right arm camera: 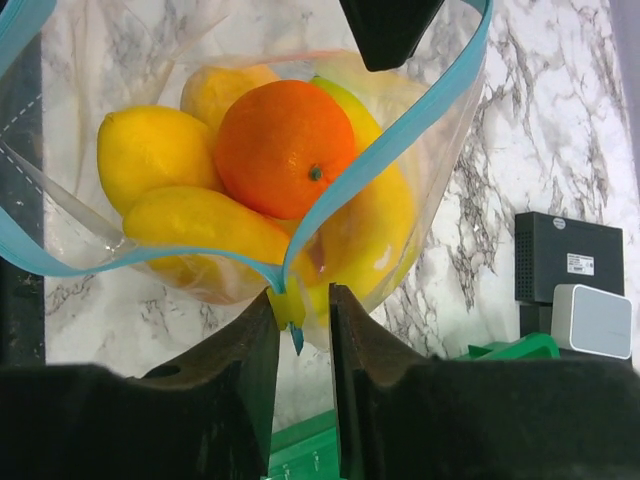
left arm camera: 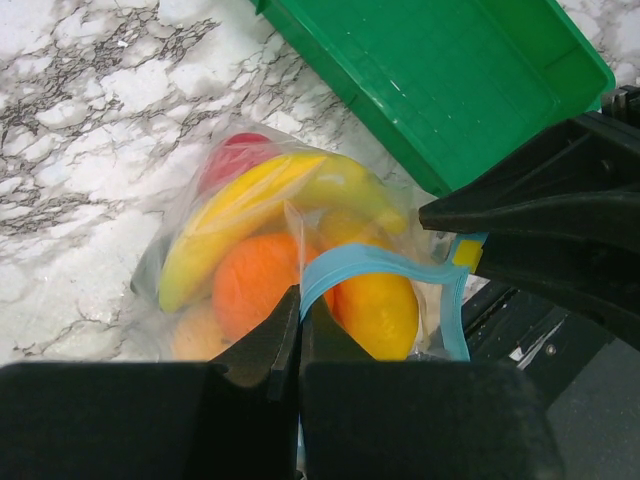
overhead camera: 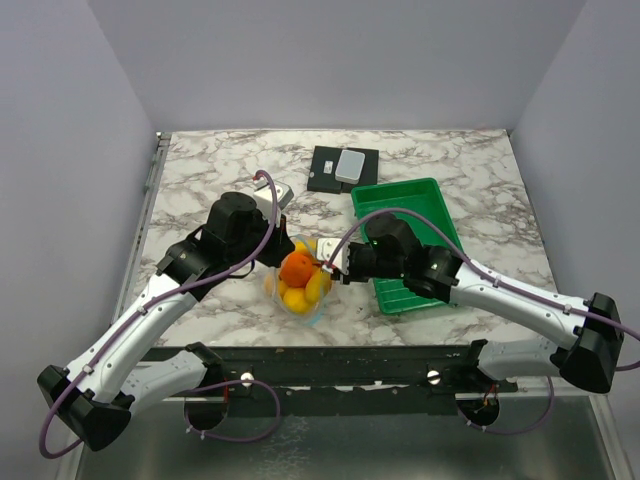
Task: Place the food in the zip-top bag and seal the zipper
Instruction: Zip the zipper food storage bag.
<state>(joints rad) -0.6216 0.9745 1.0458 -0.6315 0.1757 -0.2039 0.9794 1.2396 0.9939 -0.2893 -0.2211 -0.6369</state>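
The zip-top bag (overhead camera: 300, 296) stands on the marble table between both grippers, mouth open upward, light-blue zipper (right arm camera: 400, 135) spread wide. Inside lie the food: an orange (right arm camera: 285, 150), a lemon (right arm camera: 150, 150), a banana bunch (left arm camera: 250, 205), a red fruit (left arm camera: 235, 155). My left gripper (left arm camera: 299, 300) is shut on the zipper strip (left arm camera: 370, 262) at the bag's left end; in the top view it (overhead camera: 284, 247) is at the bag's far-left rim. My right gripper (right arm camera: 302, 300) is narrowly open around the yellow slider (right arm camera: 290, 305) at the other end, which touches one finger only; the right wrist view shows it (overhead camera: 335, 268).
A green tray (overhead camera: 425, 198) lies right of the bag, under my right arm; it also shows in the left wrist view (left arm camera: 450, 80). A black box (overhead camera: 328, 170) with a small white box (overhead camera: 350, 165) on it sits at the back centre.
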